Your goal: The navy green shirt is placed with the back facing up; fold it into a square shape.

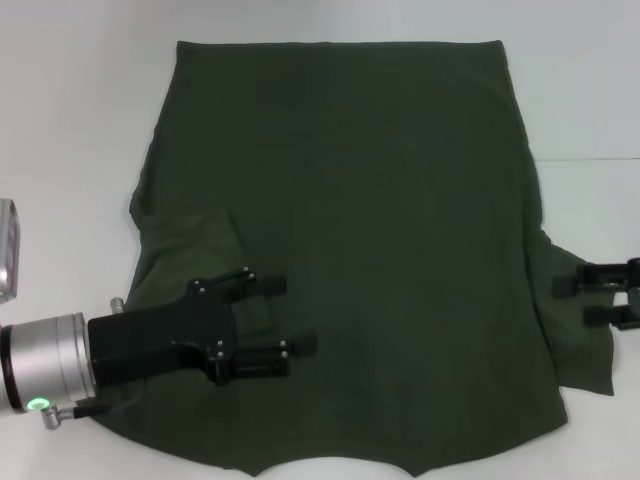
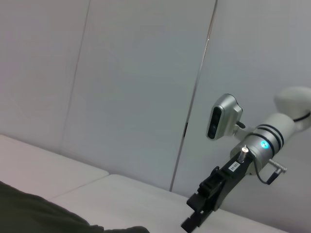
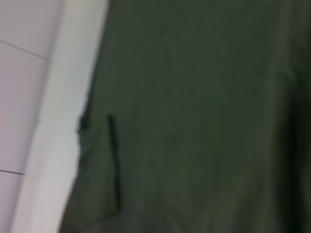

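2 black grippers over 1 large dark olive-green cotton shirt [image 1: 350,240], spread flat with plain back up on a white table [image 1: 70,120]. Left gripper [image 1: 296,314], on a silver-and-black arm entering from the near left, above the shirt's left sleeve area; 2 fingers [image 1: 268,284] well apart, pointing toward the shirt's middle, nothing between them. Just behind and beside this gripper, the left sleeve folded inward onto the body, its edge a diagonal crease. Beyond its fingertips, smooth cloth across the whole middle, straight hem at the far edge, curved neckline at the near edge. Right gripper [image 1: 570,300] at the frame's right edge, fingers spread, tips over the rumpled right sleeve; contact with the fabric impossible to tell. Below the right wrist camera, green cloth against the white table edge. In the left wrist view, the right gripper [image 2: 192,213] and its arm seen farther off before a pale panelled wall [image 2: 136,73].
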You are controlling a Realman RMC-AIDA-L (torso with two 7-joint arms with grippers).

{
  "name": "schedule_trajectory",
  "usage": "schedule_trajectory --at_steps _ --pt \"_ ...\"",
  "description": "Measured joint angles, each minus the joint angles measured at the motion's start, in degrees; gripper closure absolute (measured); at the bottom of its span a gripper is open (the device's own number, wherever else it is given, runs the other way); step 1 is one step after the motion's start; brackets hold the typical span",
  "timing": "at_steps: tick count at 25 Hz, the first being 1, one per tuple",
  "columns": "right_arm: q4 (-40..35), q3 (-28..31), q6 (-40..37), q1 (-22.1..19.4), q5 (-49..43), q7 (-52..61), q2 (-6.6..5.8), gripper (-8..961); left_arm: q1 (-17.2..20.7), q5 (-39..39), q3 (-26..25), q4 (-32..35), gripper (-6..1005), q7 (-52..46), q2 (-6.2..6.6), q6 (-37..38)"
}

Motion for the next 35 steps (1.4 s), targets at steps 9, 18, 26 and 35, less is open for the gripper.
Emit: schedule_trajectory --at_steps 9,18,26,35 --pt "-0.74 0.04 2.71 -0.52 -6.65 2.78 -0.26 105 -0.56 0.24 2.89 -0.39 81 -0.06 -0.04 -2.77" --pt "-0.8 -0.95 5.68 -1.4 -7.6 2.3 -0.21 124 -1.28 0.3 4.13 -0.5 81 -0.28 -0.33 -3.76" --pt "0.46 -2.47 8.8 -0.43 -7.73 1.14 0.36 142 -1.31 0.31 4.2 -0.51 80 -0.29 -0.73 -4.8" --pt "3.27 -3.43 11.52 0.95 -7.73 0.39 1.2 162 -1.3 0.31 4.22 -0.61 79 -0.71 -0.83 -4.96"
